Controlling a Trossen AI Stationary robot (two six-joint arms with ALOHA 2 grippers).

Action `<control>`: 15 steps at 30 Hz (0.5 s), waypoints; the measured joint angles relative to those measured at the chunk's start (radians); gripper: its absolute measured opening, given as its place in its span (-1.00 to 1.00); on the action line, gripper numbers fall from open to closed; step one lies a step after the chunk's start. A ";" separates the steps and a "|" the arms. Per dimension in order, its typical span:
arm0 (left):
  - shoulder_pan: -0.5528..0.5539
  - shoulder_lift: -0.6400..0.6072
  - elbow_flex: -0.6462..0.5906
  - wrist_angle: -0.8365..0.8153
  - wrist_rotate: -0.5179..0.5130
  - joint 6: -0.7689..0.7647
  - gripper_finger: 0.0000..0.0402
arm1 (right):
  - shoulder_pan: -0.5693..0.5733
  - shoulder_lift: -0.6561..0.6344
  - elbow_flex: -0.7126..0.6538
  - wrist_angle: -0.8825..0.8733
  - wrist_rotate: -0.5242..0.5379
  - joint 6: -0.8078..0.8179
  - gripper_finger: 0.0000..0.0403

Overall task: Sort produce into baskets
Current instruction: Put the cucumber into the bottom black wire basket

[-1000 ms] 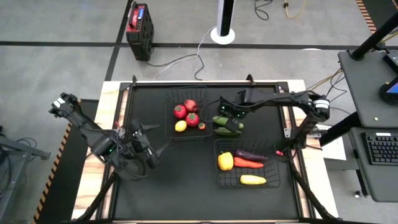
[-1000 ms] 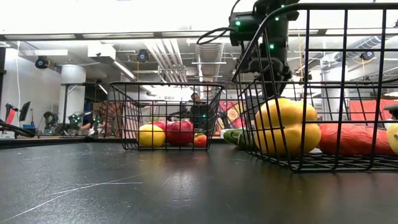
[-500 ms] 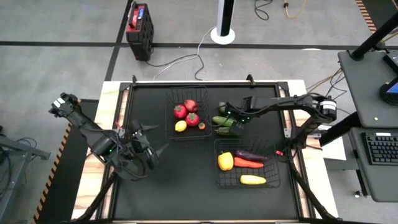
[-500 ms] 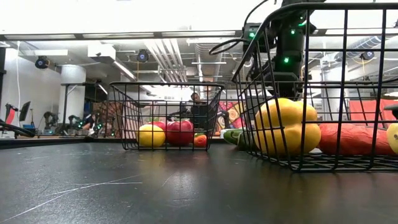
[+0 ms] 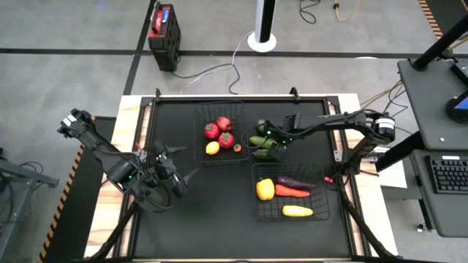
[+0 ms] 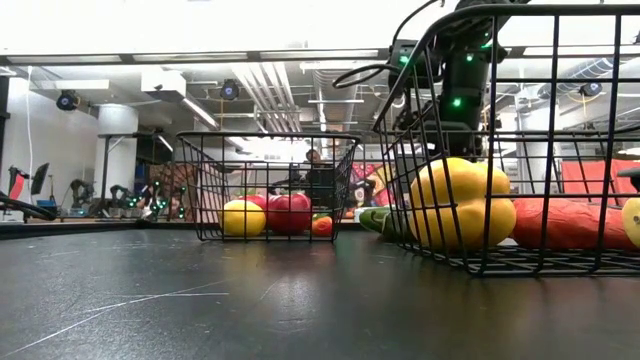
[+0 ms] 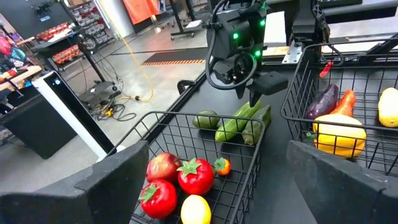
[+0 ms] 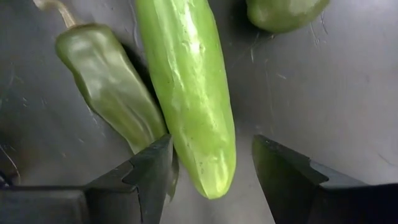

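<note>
Green stuff is what the right hand (image 5: 269,141) is on: compared with a second ago it has drawn back rightward from over the cucumber pile to its right end, and in the last half second it barely shifted. Its fingers (image 8: 152,168) are spread, one on each side of the cucumber (image 8: 186,93) tip, gripping nothing as far as I can see.

The cucumber lies flat on the black bench mat (image 5: 219,226), between the two baskets, long axis running roughly toward the right edge of the bench and a bit toward the back. A green pepper (image 8: 106,93) lies just beside it, almost parallel, stem end pointing away from the hand. A rounder green piece (image 8: 286,12) sits near the cucumber's other end.

Far basket (image 5: 199,150), near the back edge: three red pieces, a lemon (image 5: 212,148), one small orange-red bit. Near basket (image 5: 257,208), toward the right edge: yellow pepper (image 5: 265,189), eggplant (image 5: 295,182), orange-red pepper and a yellow piece, the long ones lying across, left to right.

Left hand (image 5: 191,175) hangs near the bench's left edge, wide open, empty, same spot as before.
</note>
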 joint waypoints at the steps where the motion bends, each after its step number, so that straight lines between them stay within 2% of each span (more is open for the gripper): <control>1: 0.000 0.000 0.000 0.000 0.000 0.000 0.80 | 0.000 0.000 -0.002 0.008 0.000 0.000 0.05; 15: 0.000 0.000 0.000 0.001 -0.002 0.000 0.80 | 0.000 0.052 -0.025 0.074 -0.014 -0.012 0.05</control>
